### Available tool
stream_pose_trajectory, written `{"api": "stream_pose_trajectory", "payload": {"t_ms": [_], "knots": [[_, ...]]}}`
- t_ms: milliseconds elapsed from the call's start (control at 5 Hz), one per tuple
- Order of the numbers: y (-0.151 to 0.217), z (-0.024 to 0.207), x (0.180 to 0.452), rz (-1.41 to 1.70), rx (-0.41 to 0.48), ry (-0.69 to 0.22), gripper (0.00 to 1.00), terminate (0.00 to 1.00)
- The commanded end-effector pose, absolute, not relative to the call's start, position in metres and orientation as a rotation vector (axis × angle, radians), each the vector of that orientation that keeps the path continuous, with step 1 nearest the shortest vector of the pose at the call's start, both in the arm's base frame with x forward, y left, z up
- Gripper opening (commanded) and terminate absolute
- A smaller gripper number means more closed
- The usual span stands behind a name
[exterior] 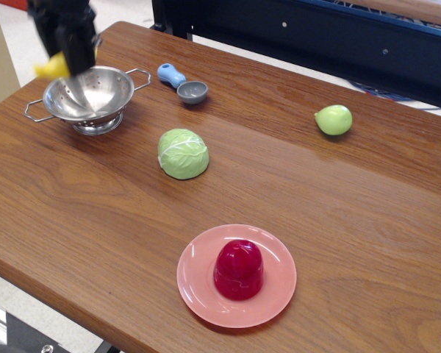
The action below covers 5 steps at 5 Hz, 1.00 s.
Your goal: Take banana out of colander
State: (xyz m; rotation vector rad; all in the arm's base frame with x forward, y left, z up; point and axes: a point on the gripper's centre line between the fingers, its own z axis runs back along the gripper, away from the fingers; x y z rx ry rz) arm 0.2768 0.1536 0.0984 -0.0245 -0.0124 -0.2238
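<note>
The steel colander [95, 95] stands at the table's far left, its bowl holding nothing I can see. My black gripper [72, 62] is blurred, above the colander's left rim, and is shut on the yellow banana [51, 68]. The banana sticks out to the left of the fingers, lifted clear of the bowl.
A small grey scoop with a blue handle [184, 83] lies right of the colander. A green cabbage [182, 154] sits mid-table, a light-green fruit [334, 119] at the right, and a pink plate [278, 294] with a red dome [239, 268] near the front edge.
</note>
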Motion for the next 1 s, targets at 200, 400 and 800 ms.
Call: {"api": "stream_pose_trajectory", "payload": {"t_ms": [200,400,800], "knots": [[0.095,0.052,0.215,-0.453,0.035,-0.023,0.00,0.00],[0.068,0.037,0.218,-0.481,0.033,-0.017,0.00,0.00],[0.046,0.026,0.219,-0.437,0.042,-0.057,0.00,0.00]]}}
